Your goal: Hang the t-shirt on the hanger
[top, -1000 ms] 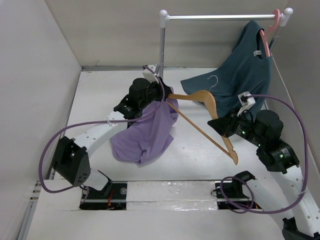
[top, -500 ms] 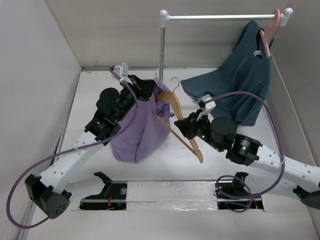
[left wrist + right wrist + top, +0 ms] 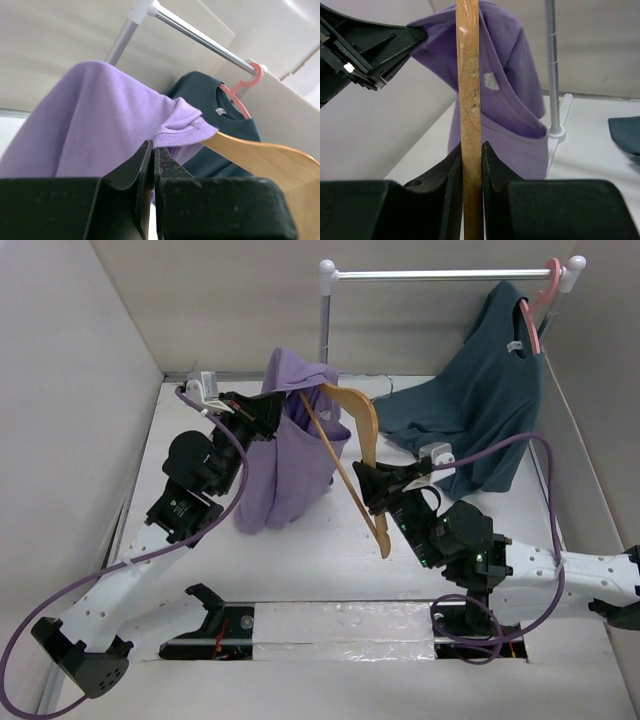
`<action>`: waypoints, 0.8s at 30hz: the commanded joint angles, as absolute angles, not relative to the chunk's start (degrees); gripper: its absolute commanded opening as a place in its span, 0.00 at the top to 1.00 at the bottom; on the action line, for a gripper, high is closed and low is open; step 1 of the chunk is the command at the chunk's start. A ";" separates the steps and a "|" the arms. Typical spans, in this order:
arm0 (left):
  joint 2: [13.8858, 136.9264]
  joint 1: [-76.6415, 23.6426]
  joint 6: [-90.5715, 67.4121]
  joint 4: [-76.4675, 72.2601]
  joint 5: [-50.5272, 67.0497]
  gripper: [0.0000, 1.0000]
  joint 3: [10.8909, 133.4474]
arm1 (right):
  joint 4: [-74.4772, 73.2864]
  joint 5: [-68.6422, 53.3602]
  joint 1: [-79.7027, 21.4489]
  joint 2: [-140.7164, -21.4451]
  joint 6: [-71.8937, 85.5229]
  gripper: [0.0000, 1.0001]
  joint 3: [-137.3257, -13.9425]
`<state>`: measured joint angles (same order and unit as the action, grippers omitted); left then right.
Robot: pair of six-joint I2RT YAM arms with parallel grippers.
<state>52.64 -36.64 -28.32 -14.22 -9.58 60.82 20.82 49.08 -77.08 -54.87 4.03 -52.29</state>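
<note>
White table, pale walls all round, and a metal rail across the back.

Starting on the left, the left gripper is pinched tight on a fold of the t-shirt. In the wrist view we can see the fingers pressed together with purple cloth caught between them, right by the collar edge. Compared with half a second ago it has swung up and to the left. The t-shirt now hangs taller, with its top up by the rail post instead of slumping low. We can't tell whether the hem is touching the table.

Just to the right is the hanger. It stands steeper than before, and its upper left end sits at the t-shirt's collar, with the tip hidden by cloth. We can still make out its hook now, as we could earlier.

The right gripper is clamped on the hanger's straight bar, with a finger on each side of the wood, and it sits a bit higher than before.

Far right, the teal shirt hangs on the pink hanger from the rail, same as earlier.
</note>
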 commanded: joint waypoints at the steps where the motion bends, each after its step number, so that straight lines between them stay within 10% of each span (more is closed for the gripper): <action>1: 51.76 -36.65 -26.72 -16.96 -14.41 1.00 63.28 | 29.64 55.29 -79.26 -53.26 1.40 1.00 -54.75; 5: 53.61 -36.65 -26.02 -18.90 -9.95 1.00 67.04 | 15.22 52.29 -82.69 -52.30 7.99 1.00 -56.96; 16: 57.04 -36.65 -30.33 -24.18 18.99 1.00 59.24 | 47.33 47.47 -68.83 -59.14 -5.52 1.00 -52.04; 21: 55.99 -36.65 -22.52 -17.60 19.26 0.40 61.69 | 46.94 42.03 -67.68 -56.70 -2.39 1.00 -50.45; 24: 53.36 -36.65 -19.86 -19.49 10.84 0.36 59.69 | 41.67 37.28 -65.57 -53.71 3.15 1.00 -49.40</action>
